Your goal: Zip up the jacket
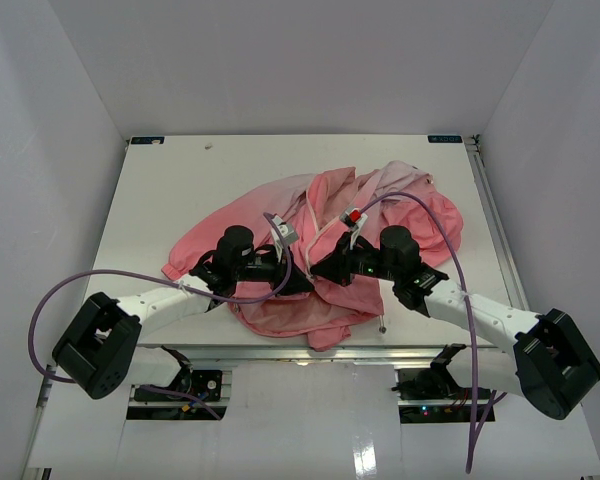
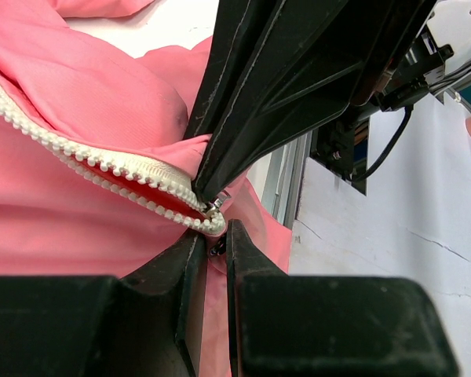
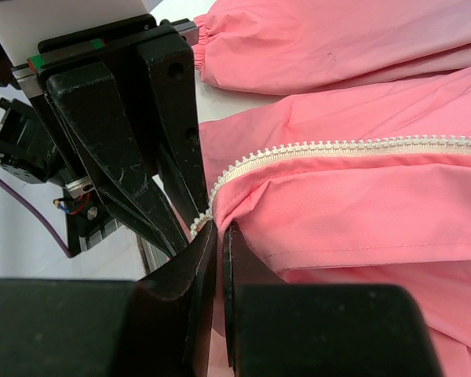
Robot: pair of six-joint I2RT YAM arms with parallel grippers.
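Bright even light, soft faint shadows, small glare patch low in top view, sharp focus

No legible text or numbers. The dark tag point(image 1: 147, 140) at 11 o'clock and the second tag point(image 1: 445, 139) at 1 o'clock on the table point(image 1: 180, 190) are too small to read.

On bench point(image 1: 180, 190), centre out toward 2 o'clock: jacket point(image 1: 325, 195). At its 6 o'clock edge: left tool point(image 1: 298, 280) in from 9 o'clock, right tool point(image 1: 320, 268) in from 3 o'clock, tips just beside each other, both on zipper point(image 2: 102, 161) end.
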